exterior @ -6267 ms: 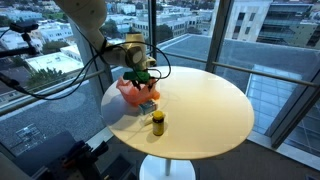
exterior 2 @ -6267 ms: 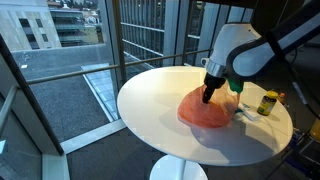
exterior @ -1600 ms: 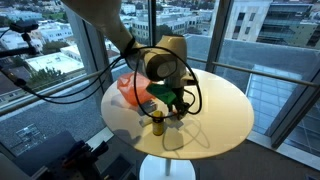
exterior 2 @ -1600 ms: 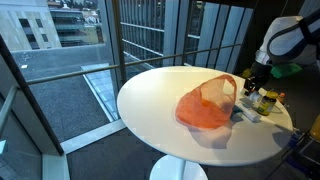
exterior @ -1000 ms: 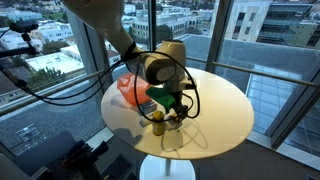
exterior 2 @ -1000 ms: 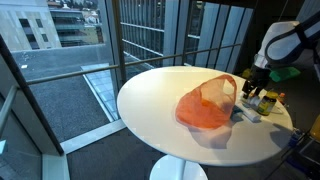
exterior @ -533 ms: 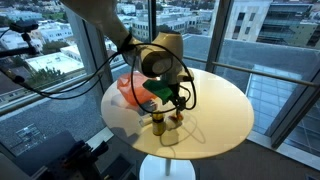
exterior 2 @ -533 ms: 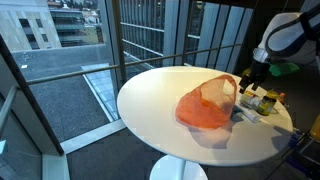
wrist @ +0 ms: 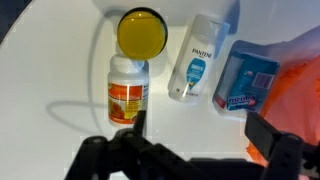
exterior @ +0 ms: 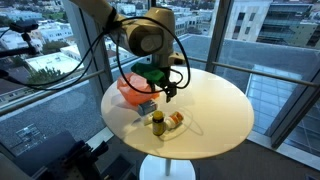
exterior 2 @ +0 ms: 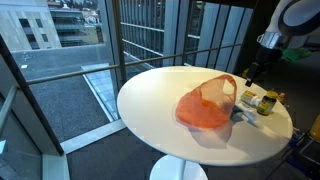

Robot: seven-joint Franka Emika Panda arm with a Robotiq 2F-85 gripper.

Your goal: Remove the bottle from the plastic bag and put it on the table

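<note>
Now: gripper (wrist: 195,122) hovering wide open, gripping nothing, touching nothing | below: orange-labelled bottle (wrist: 127,92) lying flat beside yellow-lidded jar (wrist: 142,32), near table (exterior: 220,100) edge.

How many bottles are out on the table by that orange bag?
3. A yellow-capped bottle stands upright; an orange-labelled bottle lies beside it; a white-and-blue bottle lies between those and a blue packet. The orange bag may hide more.

Arches over the table (exterior: 215,105) near its edge, arm (exterior: 145,38) bent high and wrist (exterior: 160,74) turned straight down. Holds the gripper (exterior: 168,93) clear above the tabletop, jaws spread wide with nothing between the fingers (wrist: 268,140).
</note>
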